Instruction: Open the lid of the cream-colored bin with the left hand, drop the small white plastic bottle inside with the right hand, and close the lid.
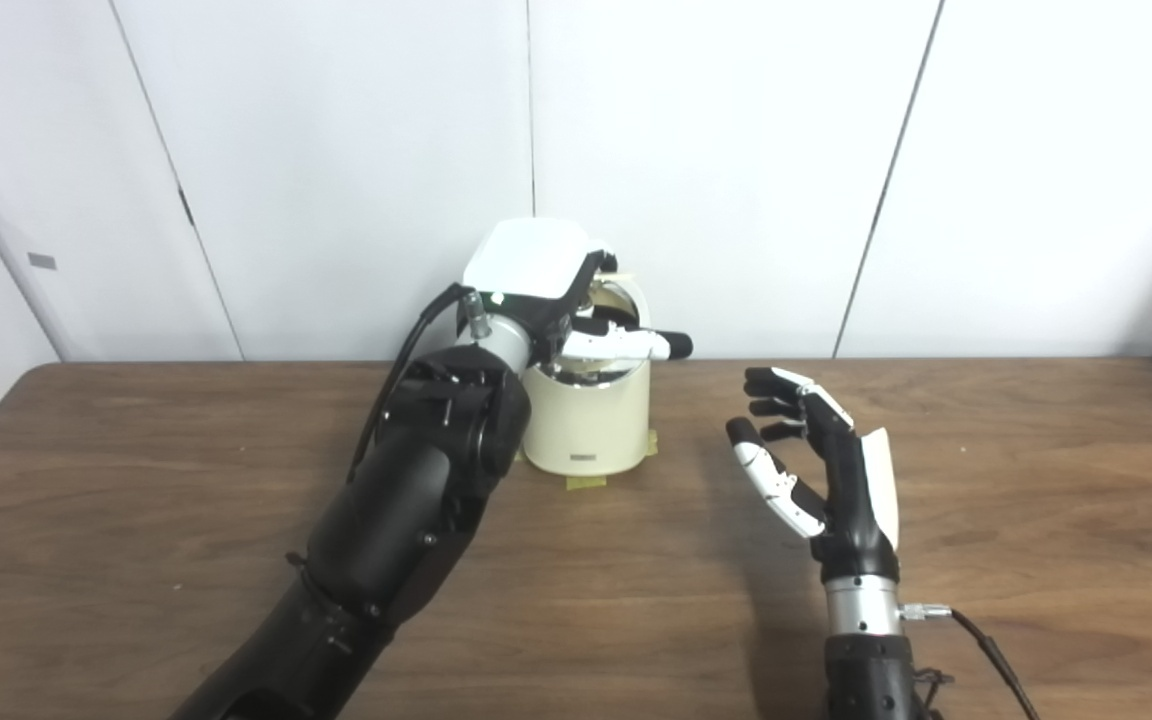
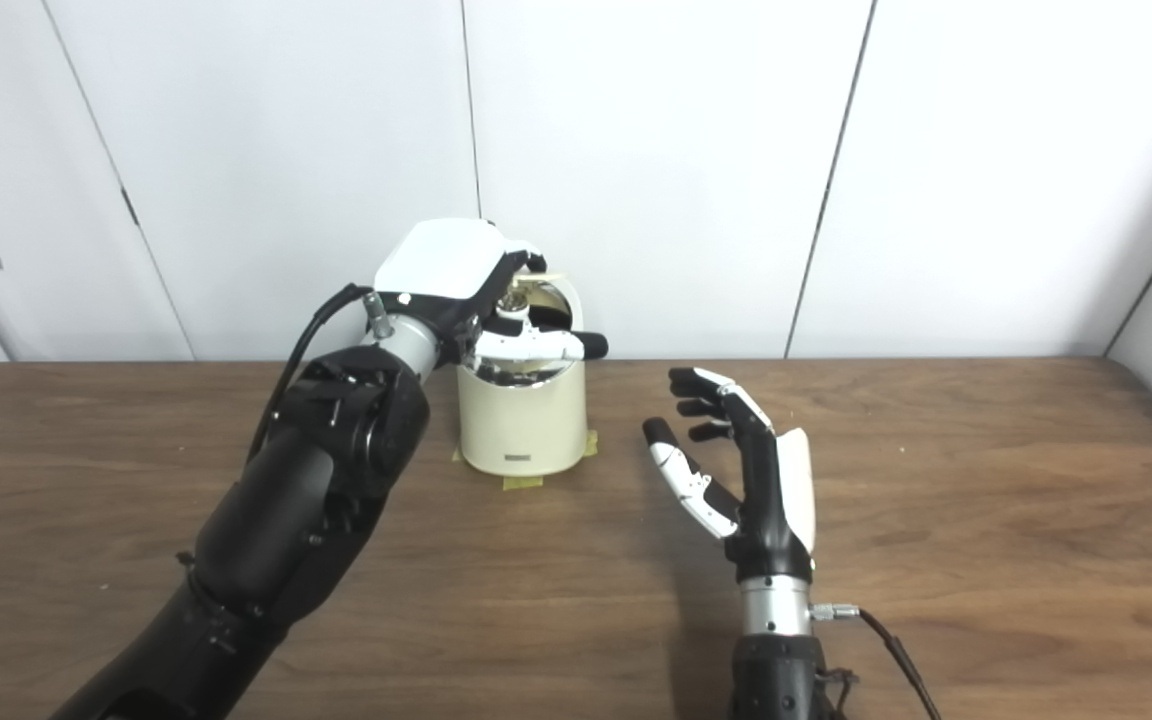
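The cream-colored bin [image 1: 586, 425] stands at the back middle of the table. Its lid [image 1: 626, 298] is tilted up and back, and the shiny inside of the bin shows beneath it. My left hand [image 1: 551, 300] is on top of the bin with its fingers curled on the raised lid and its thumb stretched to the right across the opening. My right hand [image 1: 816, 465] hovers open to the right of the bin, palm facing left, holding nothing. No small white bottle shows in either view.
Yellow tape strips [image 1: 586, 482] mark the bin's base on the brown wooden table [image 1: 1016, 500]. White wall panels stand right behind the bin. My left forearm [image 1: 406, 510] runs along the bin's left side.
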`<state>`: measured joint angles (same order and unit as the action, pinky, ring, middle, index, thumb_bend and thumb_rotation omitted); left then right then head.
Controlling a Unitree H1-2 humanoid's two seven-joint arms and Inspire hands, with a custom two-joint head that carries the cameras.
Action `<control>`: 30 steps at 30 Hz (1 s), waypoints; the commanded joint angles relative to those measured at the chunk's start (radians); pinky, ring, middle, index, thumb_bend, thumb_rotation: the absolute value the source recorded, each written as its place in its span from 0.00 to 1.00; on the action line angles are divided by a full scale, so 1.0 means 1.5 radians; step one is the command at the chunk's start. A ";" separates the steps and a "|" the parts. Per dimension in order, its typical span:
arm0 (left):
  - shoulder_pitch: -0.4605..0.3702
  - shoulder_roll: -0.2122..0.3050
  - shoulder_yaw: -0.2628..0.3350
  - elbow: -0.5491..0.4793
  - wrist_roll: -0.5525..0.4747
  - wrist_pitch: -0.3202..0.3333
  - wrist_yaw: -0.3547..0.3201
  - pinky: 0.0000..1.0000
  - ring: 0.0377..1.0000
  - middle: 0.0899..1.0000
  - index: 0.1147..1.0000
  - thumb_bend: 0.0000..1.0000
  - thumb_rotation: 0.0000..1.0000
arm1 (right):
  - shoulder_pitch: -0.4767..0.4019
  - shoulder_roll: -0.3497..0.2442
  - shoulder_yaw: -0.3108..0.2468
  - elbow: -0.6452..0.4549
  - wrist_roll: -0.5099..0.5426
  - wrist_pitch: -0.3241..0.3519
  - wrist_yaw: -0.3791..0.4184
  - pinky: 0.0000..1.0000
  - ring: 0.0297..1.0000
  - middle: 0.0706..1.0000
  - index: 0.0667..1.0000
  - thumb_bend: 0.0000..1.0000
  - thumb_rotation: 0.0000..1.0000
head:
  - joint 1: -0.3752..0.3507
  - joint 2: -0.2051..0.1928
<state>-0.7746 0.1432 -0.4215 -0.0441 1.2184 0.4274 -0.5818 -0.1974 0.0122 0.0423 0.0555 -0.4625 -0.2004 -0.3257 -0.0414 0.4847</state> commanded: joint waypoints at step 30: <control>0.049 0.002 -0.033 -0.021 0.051 -0.044 0.029 1.00 0.98 0.84 0.82 0.98 1.00 | -0.022 0.016 0.006 -0.049 -0.003 0.008 -0.007 0.55 0.65 0.67 0.67 0.25 0.54 | -0.012 0.019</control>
<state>-0.6847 0.1476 -0.4669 -0.0541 1.2820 0.3726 -0.5500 -0.1926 0.0311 0.0479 0.0129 -0.4575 -0.1682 -0.3243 -0.0598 0.5124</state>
